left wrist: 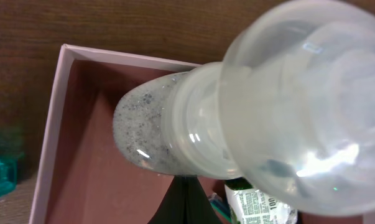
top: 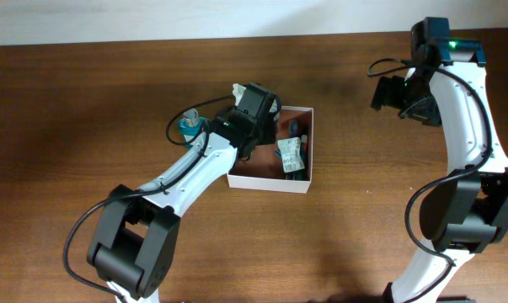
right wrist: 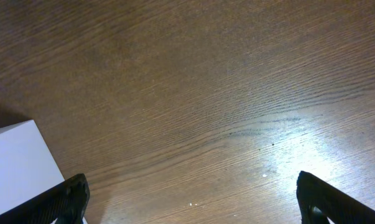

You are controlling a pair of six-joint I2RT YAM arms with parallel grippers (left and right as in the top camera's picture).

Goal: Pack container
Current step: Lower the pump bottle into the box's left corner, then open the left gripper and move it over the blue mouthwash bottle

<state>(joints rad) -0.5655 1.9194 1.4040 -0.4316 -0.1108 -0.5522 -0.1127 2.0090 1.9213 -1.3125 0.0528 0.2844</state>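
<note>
We judge packing half done: our left gripper (left wrist: 182, 204), pressed together, hangs by the clear bottle (left wrist: 168, 124) in the 10 o'clock corner of the container (top: 270, 183) at table centre, while the right gripper (right wrist: 190, 186) is spread idle at 2 o'clock, so next we must fetch the teal bottle (top: 189, 128) at 9 o'clock.

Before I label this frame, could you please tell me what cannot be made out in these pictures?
Left wrist: the clear bottle, blurred at its cap, covers the upper right of the view; what holds it is hidden.
Overhead: the left arm covers part of the container; the print on the packet is too small to read.
Right wrist: a white object is cut off by the left edge.
</note>
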